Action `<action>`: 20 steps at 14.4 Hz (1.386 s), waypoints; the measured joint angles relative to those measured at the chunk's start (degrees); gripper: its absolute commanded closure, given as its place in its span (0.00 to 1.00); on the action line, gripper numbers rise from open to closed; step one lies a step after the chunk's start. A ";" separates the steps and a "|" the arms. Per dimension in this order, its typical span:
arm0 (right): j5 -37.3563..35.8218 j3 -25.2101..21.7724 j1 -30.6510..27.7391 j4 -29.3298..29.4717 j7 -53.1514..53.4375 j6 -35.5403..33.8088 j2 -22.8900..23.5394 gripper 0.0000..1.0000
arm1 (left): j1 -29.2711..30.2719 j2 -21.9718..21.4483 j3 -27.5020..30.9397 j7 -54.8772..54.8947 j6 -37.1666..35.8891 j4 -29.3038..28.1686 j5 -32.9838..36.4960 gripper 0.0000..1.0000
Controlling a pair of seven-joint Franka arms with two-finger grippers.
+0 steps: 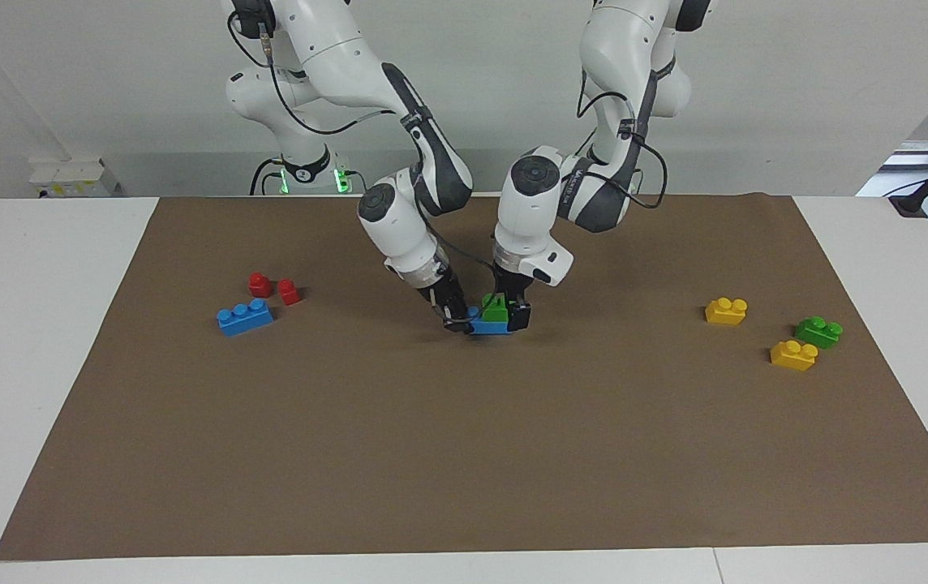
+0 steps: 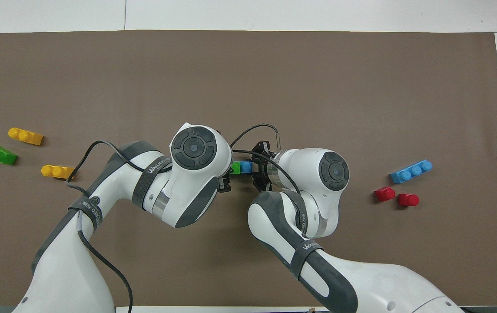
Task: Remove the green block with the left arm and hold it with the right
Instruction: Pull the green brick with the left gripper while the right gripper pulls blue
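Now the left gripper [image 1: 508, 315] has its jaws wide open at the green block [image 1: 496, 308]. The green block sits on top of a blue brick [image 1: 487, 326] in the middle of the brown mat [image 1: 464, 454]. The right gripper [image 1: 457, 316] leans in from the right arm's end, and its jaws are pinching the end of that blue brick. Both grippers are low over the mat and almost touch each other.

Farther out, toward the right arm's end of the counter [image 1: 34, 324], lie another blue brick [image 1: 244, 317] and two small red bricks [image 1: 273, 288], close together. Toward the left arm's end lie two yellow bricks [image 1: 726, 311] and a darker green brick [image 1: 818, 332], also close together, well apart from the grippers.
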 measured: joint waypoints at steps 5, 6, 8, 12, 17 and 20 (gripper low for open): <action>0.00 -0.17 -0.01 0.03 0.00 0.19 0.04 1.00 | -1.34 0.01 -0.06 -0.08 0.01 -0.15 3.06 1.00; 0.00 -0.28 -0.03 0.05 -0.14 0.37 0.09 1.00 | -1.58 -0.01 -0.12 -0.04 0.01 -0.21 3.36 1.00; 0.00 -0.27 -0.03 0.06 -0.40 0.51 0.11 1.00 | -1.67 -0.02 -0.12 -0.04 0.04 -0.21 3.80 1.00; 0.00 -0.25 -0.02 0.07 -0.44 0.86 0.13 1.00 | -1.67 -0.20 -0.07 -0.04 0.10 -0.20 3.90 1.00; 0.00 -0.17 0.01 0.23 -0.44 1.51 0.24 1.00 | -1.49 -4.06 0.40 -0.02 -1.22 -0.09 3.90 1.00; 0.00 -0.33 -0.35 0.79 -0.44 1.40 0.26 1.00 | 0.07 -7.17 0.69 1.83 -3.85 -0.05 3.90 1.00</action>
